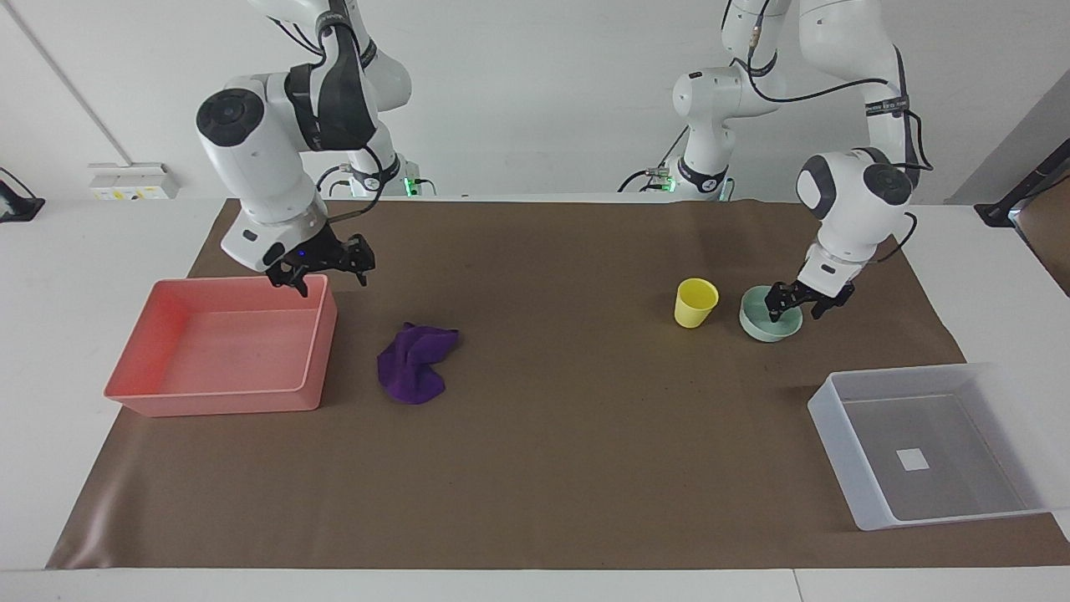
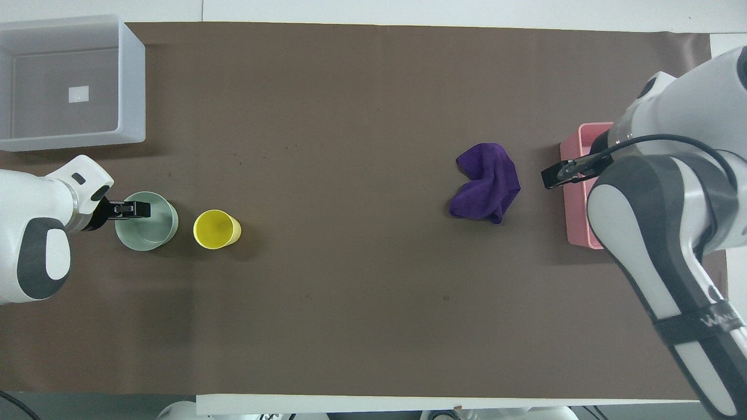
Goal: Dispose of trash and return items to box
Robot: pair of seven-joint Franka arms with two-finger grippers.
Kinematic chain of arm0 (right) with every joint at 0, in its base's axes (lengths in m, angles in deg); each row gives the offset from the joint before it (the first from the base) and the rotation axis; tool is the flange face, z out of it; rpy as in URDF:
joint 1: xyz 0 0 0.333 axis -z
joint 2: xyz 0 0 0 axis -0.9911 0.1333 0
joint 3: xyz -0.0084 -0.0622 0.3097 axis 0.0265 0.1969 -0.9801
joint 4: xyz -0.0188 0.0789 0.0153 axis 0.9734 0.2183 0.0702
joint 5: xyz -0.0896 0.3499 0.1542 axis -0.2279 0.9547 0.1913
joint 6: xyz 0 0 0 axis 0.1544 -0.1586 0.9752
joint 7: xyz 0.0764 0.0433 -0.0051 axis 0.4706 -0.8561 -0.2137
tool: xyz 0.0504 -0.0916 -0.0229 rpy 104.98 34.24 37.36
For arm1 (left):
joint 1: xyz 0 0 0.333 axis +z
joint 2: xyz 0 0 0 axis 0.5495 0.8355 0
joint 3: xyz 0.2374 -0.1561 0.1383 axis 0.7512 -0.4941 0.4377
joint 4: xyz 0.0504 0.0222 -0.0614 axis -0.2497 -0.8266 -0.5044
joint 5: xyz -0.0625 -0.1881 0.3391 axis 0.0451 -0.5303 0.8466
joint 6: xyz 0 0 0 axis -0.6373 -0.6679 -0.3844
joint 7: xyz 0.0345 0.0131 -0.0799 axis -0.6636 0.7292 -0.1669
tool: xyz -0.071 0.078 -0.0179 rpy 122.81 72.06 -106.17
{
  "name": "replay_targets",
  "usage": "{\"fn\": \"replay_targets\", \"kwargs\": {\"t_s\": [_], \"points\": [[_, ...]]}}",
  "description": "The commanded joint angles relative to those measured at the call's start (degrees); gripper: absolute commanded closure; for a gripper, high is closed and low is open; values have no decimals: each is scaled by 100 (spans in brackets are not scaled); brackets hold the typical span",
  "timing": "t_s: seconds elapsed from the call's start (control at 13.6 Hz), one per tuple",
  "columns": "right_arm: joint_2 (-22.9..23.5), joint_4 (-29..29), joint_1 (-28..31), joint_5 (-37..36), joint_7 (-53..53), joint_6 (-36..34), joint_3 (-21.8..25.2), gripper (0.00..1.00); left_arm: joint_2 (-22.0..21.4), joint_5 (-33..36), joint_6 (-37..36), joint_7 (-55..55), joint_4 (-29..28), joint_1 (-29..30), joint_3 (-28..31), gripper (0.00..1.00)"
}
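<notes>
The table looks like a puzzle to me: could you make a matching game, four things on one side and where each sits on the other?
Things:
1. purple cloth
2. mint-green bowl
3. yellow cup
4. clear bin

Places:
A. beside the bowl
B. under the left claw
C. beside the pink tray
D. at the left arm's end, farthest from the robots

Pairs: 1-C, 2-B, 3-A, 4-D

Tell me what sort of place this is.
Likely a robotics lab: two white arms bolted at a table, brown mat, staged props: cloth, cup, bowl, pink tray, clear bin. Bare white walls.
</notes>
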Motion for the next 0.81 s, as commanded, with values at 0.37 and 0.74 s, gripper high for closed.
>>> {"fn": "replay_targets", "kwargs": {"t_s": [0.37, 0.74], "points": [[1035, -423, -507, 76, 441, 1990, 24, 3, 39, -147, -2878, -222, 2661, 36, 10, 100], [1361, -599, -579, 76, 713, 2546, 24, 18, 1591, -814, -2968, -171, 4924, 701, 54, 100]]}}
